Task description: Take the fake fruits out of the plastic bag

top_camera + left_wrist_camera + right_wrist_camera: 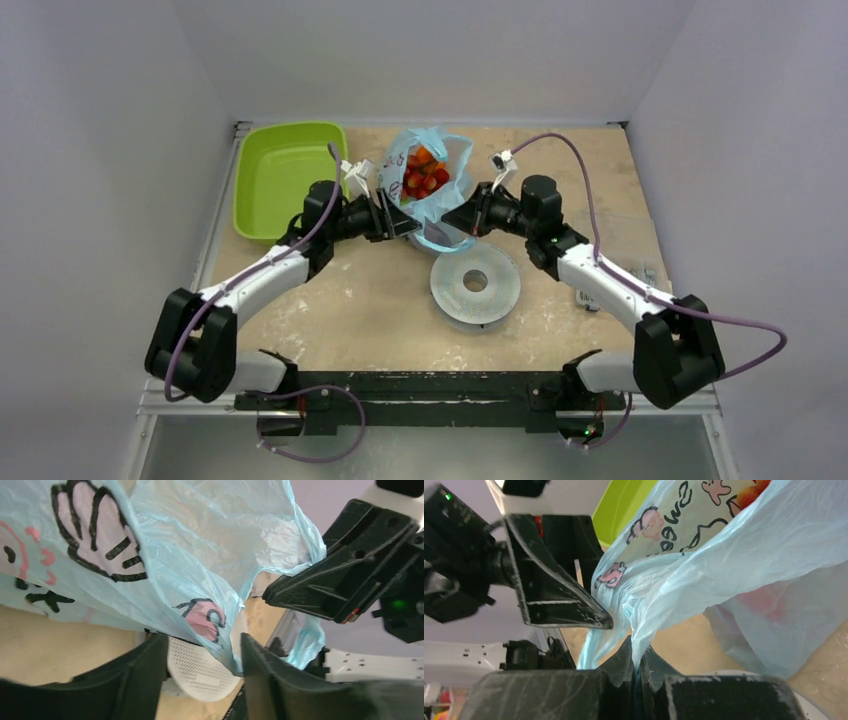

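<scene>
Top external: we see fake fruits [424,178] inside the plastic bag [455,155], with a white perforated disc [500,292] just in front and a lime-green tray [270,185] to the left. The right gripper [452,221] pinches the bag's edge; the left gripper [400,223] has its fingers apart around film.

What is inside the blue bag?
Shiny fake fruits, red ones and an orange one, show through the open top of the bag. Anything deeper down is covered by those fruits and the crinkly plastic, so I can't count them.
</scene>
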`<state>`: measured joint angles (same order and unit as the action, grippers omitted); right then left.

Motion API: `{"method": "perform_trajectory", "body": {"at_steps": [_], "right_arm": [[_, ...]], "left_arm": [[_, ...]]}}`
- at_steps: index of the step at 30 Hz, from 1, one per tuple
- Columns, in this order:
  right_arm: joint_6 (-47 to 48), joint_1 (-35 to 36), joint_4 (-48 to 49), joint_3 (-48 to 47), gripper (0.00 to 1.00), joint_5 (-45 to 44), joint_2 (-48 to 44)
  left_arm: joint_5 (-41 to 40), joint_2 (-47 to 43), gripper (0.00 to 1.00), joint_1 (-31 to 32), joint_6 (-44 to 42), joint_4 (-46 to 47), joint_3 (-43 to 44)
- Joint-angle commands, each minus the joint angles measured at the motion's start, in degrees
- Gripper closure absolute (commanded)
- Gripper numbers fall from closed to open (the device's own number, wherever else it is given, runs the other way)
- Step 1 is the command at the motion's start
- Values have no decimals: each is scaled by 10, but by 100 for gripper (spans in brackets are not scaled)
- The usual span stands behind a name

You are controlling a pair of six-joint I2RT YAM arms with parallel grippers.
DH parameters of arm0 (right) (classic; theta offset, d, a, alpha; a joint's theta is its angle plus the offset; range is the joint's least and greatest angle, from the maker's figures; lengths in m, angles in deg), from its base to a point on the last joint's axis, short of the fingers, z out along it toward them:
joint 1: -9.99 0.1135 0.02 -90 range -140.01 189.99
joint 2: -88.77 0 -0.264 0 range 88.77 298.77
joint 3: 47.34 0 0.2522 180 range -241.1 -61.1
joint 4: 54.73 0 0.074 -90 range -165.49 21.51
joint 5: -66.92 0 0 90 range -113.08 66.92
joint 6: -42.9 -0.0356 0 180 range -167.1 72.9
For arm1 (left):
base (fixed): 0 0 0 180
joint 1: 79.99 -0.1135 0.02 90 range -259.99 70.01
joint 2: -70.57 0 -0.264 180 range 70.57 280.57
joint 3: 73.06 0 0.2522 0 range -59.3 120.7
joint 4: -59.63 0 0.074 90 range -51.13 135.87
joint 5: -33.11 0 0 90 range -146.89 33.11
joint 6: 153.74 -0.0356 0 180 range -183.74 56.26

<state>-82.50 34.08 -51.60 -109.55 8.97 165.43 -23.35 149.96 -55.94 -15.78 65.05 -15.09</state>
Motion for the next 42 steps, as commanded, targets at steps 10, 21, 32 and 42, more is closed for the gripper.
{"method": "perform_trajectory", "body": {"at_steps": [10, 21, 32, 42], "right_arm": [[82, 16, 12, 22, 100, -34, -46], [86, 15, 9, 19, 100, -29, -52], [75, 16, 24, 28, 100, -10, -53], [46, 20, 42, 55, 100, 4, -29]], "left_arm": [[-207, -44, 0, 1, -390, -505, 367], [-286, 97, 0, 41, -596, -320, 399], [-365, 256, 0, 57, -614, -211, 475], [-243, 361, 65, 25, -399, -357, 691]]}}
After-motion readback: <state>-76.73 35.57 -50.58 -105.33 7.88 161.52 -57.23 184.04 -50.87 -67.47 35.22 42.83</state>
